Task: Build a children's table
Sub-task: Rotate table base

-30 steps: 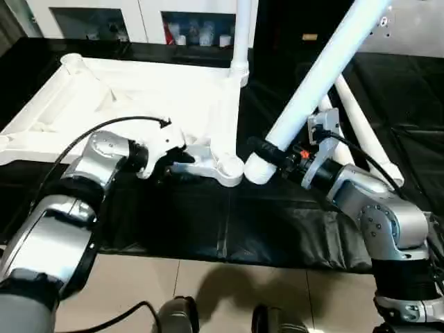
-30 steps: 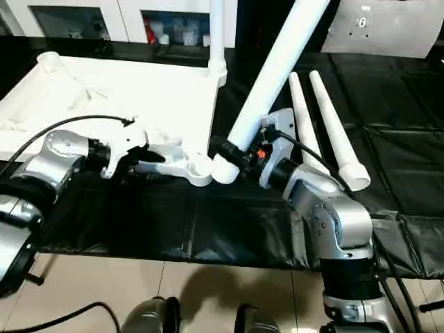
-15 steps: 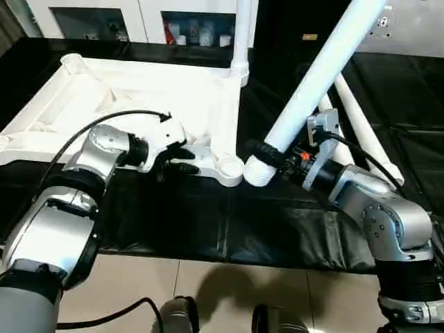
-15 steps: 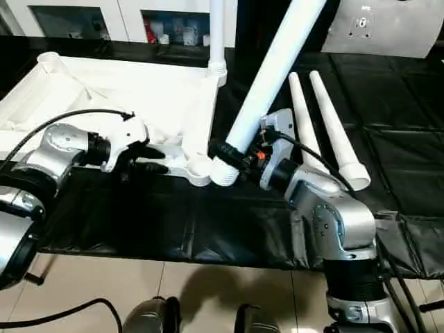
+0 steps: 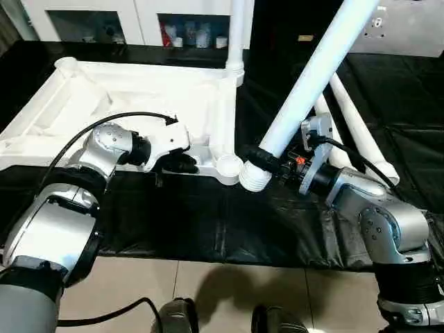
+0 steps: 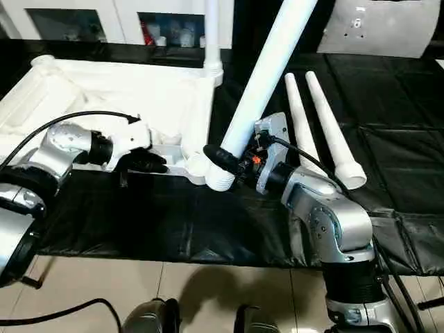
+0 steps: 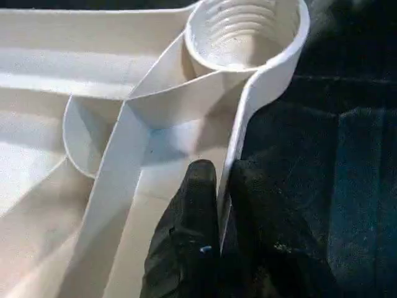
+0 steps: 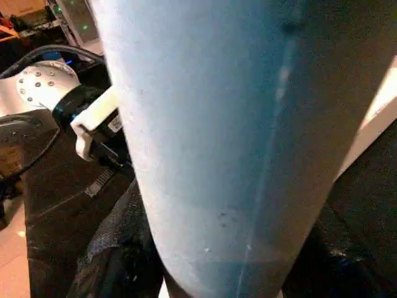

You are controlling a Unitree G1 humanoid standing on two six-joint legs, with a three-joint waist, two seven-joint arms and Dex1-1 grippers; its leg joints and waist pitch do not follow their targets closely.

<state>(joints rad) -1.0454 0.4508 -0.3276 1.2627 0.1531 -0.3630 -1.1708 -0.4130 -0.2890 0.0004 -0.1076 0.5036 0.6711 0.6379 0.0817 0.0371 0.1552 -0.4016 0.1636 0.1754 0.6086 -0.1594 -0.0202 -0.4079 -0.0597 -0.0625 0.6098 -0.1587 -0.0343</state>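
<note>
Nearest you, your left gripper [image 7: 218, 205] pinches the tabletop's [image 5: 139, 90] thin front rim between its fingers, just beside the empty corner socket [image 5: 228, 166], while your right gripper [image 5: 272, 161] is clamped around the thick end of a leg [image 5: 312, 76] whose threaded tip sits tilted right next to that socket, not yet in it. If you drive the leg in at this slant, I'd expect the threads to cross or the tip to skid off the lip, shoving the top along the black sheet [image 5: 208, 222] despite that narrow rim pinch. Farther off, one leg [image 5: 236, 35] already stands in the far corner, and two spare legs [image 6: 322, 125] lie behind your right arm.
</note>
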